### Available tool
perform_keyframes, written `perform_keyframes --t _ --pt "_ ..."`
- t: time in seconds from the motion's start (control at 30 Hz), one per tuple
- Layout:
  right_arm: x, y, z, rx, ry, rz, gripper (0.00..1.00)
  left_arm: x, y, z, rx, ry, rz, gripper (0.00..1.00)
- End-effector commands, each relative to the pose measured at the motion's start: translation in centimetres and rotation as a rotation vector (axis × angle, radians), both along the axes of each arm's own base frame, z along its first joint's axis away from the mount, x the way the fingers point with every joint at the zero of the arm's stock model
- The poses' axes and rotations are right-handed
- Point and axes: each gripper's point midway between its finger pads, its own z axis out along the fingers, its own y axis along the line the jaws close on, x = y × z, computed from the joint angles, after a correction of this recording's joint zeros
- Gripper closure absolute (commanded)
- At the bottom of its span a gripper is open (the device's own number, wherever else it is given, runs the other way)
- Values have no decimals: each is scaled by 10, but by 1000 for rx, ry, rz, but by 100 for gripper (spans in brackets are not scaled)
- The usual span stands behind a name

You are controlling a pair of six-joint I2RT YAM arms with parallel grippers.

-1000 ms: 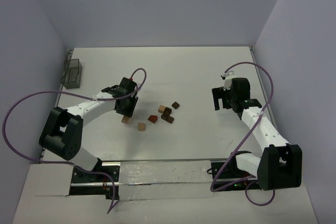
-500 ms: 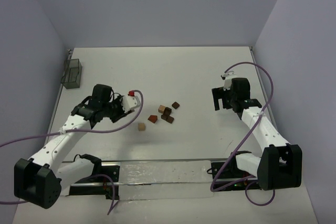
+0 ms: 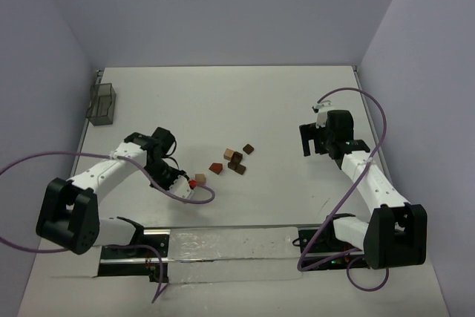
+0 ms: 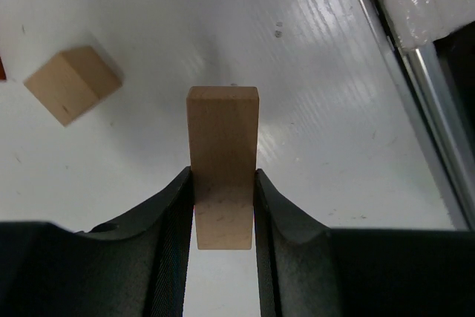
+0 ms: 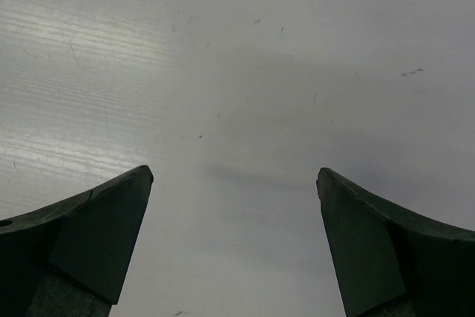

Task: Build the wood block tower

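White tabletop (image 3: 282,102) fills the floor between pale lilac walls, with a rail (image 3: 223,243) along its near edge. Near the centre lie the blocks (image 3: 235,159), a loose cluster of tan, reddish and dark brown pieces low on the surface; whether any sits on another I cannot tell. At about 8 o'clock from them the left arm doubles round toward the near edge. Its left gripper (image 4: 223,183) pinches a tan block (image 4: 223,146) between both fingers, the long side running out past the tips. Whether the block's far end touches the tabletop I cannot tell. In the wrist view a tan cube (image 4: 72,83) lies on the surface at 10 o'clock from that block, apart from it, and the rail runs down the 3 o'clock side. At 3 o'clock from the cluster, well apart, the right gripper (image 5: 234,176) hangs over bare tabletop with its fingers spread wide and nothing between them. A see-through box (image 3: 102,103) stands at the 10 o'clock edge, and purple cables (image 3: 30,161) loop off both arms.
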Motion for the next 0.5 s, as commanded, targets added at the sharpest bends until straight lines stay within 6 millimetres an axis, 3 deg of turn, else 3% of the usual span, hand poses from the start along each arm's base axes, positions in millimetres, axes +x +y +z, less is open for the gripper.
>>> perform_keyframes --t 0.0,0.33,0.47 --pt "13 1 18 -8 -47 8 0 11 -22 2 0 -17 -210 100" --pt "13 -1 18 -19 -50 4 0 37 -61 -29 76 -35 -365 100" --pt "13 -1 18 -21 -51 4 0 55 -84 -29 53 -71 -379 100"
